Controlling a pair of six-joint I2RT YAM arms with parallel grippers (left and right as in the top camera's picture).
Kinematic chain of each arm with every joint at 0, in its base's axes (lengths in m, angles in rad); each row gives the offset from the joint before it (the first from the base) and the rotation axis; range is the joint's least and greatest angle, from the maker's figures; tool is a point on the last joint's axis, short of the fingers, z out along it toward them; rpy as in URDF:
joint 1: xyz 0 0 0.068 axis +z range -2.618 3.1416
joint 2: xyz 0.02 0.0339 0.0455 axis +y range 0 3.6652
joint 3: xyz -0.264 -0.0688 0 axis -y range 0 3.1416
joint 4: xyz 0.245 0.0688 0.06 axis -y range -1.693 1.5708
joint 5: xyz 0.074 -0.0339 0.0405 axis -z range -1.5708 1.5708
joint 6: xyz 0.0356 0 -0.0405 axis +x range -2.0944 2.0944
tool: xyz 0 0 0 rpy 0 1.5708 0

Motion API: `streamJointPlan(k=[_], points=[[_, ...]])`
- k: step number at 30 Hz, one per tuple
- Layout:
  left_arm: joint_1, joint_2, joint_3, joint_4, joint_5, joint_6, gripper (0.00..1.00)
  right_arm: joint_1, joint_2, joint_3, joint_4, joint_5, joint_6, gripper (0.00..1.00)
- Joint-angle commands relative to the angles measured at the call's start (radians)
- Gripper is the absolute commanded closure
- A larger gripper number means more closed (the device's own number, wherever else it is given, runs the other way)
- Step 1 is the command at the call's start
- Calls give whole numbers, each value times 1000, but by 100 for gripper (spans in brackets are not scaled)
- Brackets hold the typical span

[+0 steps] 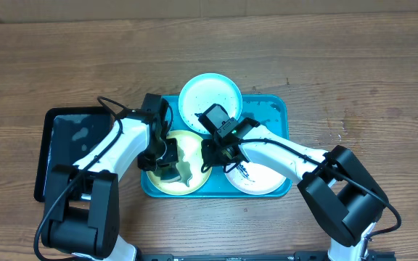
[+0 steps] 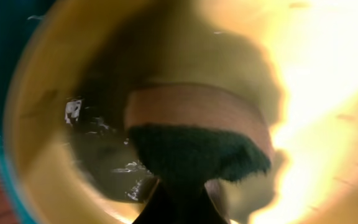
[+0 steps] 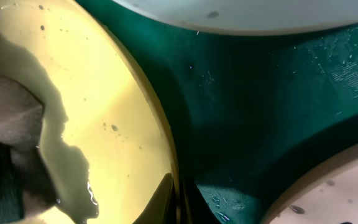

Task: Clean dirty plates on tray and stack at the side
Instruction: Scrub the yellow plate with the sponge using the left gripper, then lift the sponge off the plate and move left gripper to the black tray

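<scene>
The turquoise tray [image 1: 274,109] holds three plates. The light-blue-rimmed plate [image 1: 209,94] is at the back. The white plate [image 1: 263,180], with dark smears, is at the front right. The yellow-green plate [image 1: 193,175] is at the front left, with dark wet liquid in it. My left gripper [image 1: 167,163] is shut on a sponge [image 2: 197,143], tan on top and dark green below, and presses it onto the yellow-green plate [image 2: 328,74]. My right gripper [image 3: 179,199] is shut on that plate's right rim [image 3: 104,93], between it and the white plate [image 3: 340,193].
A smaller black tray [image 1: 67,138] with wet patches lies left of the turquoise tray. The wooden table [image 1: 354,65] surrounds both. Wet tray floor [image 3: 260,112] shows between the plates. Both arms cross over the front half of the tray.
</scene>
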Motion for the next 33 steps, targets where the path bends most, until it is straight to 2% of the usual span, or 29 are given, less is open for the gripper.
streamJointPlan(k=[1,4,6,10,15,20,24,29,33], points=[[-5,6,-16,10,-286,-76,96,-2,3,-9,-5,16,-14,96],[-5,6,-16,15,-491,-155,96,-2,3,-9,-5,16,-14,96],[-5,6,-10,18,-557,-159,96,-2,3,-9,-8,16,-14,96],[-5,4,43,-7,-589,-159,96,-2,3,-8,-10,16,-14,96],[-3,-13,198,-145,-578,-223,96,1,-13,14,-13,7,-17,96],[46,-49,357,-217,-412,-169,96,5,-45,51,-21,6,-48,96],[152,-87,402,-222,-247,-132,96,5,-50,96,-48,13,-105,96],[336,-95,401,-245,-44,-92,96,5,-50,185,-160,183,-132,96],[469,-92,389,-279,12,-60,96,5,-50,307,-289,314,-202,96]])
